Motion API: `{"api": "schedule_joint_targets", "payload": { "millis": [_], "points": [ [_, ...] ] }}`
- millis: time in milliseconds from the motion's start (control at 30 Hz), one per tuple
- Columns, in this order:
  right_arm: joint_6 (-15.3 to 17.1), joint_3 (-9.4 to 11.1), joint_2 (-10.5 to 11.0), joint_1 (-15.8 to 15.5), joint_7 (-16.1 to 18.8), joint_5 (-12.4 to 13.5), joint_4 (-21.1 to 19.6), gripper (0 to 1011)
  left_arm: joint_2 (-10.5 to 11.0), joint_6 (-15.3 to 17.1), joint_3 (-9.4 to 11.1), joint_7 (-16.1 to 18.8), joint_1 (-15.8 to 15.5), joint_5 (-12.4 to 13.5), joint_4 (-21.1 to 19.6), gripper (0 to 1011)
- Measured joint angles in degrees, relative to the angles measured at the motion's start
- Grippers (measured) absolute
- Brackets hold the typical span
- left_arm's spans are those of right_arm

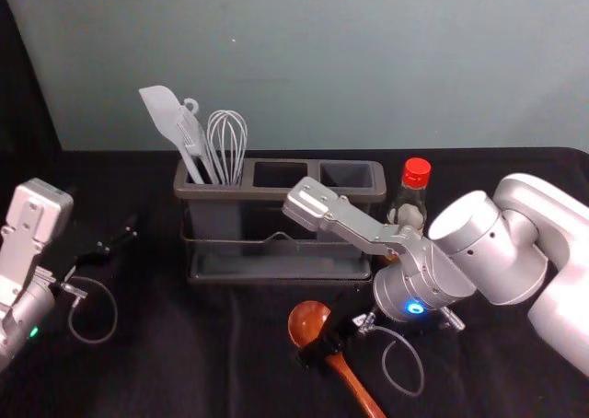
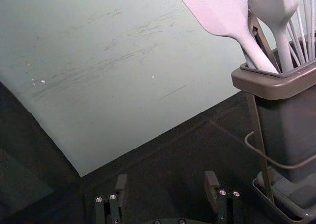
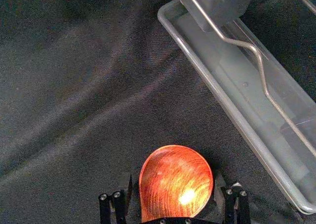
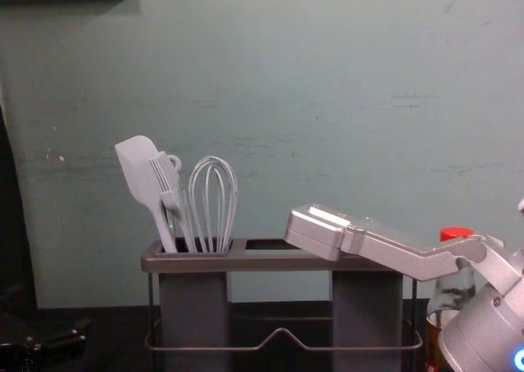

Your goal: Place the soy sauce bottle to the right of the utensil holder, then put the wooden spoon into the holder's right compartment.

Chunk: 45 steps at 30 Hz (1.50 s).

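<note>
In the head view the soy sauce bottle (image 1: pixel 416 183) stands just right of the utensil holder (image 1: pixel 267 195), so the first part looks done. The wooden spoon (image 1: pixel 308 322) lies on the near side of the holder, its handle running near and right, with the right gripper (image 1: pixel 320 347) down at it. The right compartment (image 1: pixel 346 175) is without the spoon, so that part is left.

In the left wrist view the idle left gripper (image 2: pixel 167 180), on the scene's left, has its fingers apart, nothing between them.

In the right wrist view the right gripper's fingers are apart, one either side of the spoon's bowl; closing and lifting probably come next.

In the chest view the bottle is upright beyond the right arm (image 4: pixel 393 253), utensils (image 4: pixel 147 179) at the holder's left
</note>
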Motion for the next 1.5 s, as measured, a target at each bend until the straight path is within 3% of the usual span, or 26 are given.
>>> {"api": "schedule_joint_targets", "payload": {
  "millis": [367, 633, 1000, 1300, 1433, 1500],
  "points": [
    [0.1, 0.0, 0.0, 0.0, -0.1, 0.1, 0.0, 997, 0.0, 0.0, 0.0, 0.0, 0.0, 0.0, 0.0, 1011],
    [0.1, 0.1, 0.1, 0.0, -0.1, 0.1, -0.1, 842, 0.0, 0.0, 0.0, 0.0, 0.0, 0.0, 0.0, 1011],
    [0.1, 0.2, 0.3, -0.3, -0.2, 0.1, -0.5, 841, 0.0, 0.0, 0.0, 0.0, 0.0, 0.0, 0.0, 1012],
    [-5.0, 5.3, 3.7, -5.6, -3.2, -0.9, -8.9, 841, 0.0, 0.0, 0.0, 0.0, 0.0, 0.0, 0.0, 1012],
    [-10.1, 8.1, 5.6, -8.4, -3.1, -0.2, -12.5, 841, 0.0, 0.0, 0.0, 0.0, 0.0, 0.0, 0.0, 1011],
    [-14.3, 9.8, 6.7, -10.2, -2.9, 0.6, -14.3, 841, 0.0, 0.0, 0.0, 0.0, 0.0, 0.0, 0.0, 1011]
  ]
}}
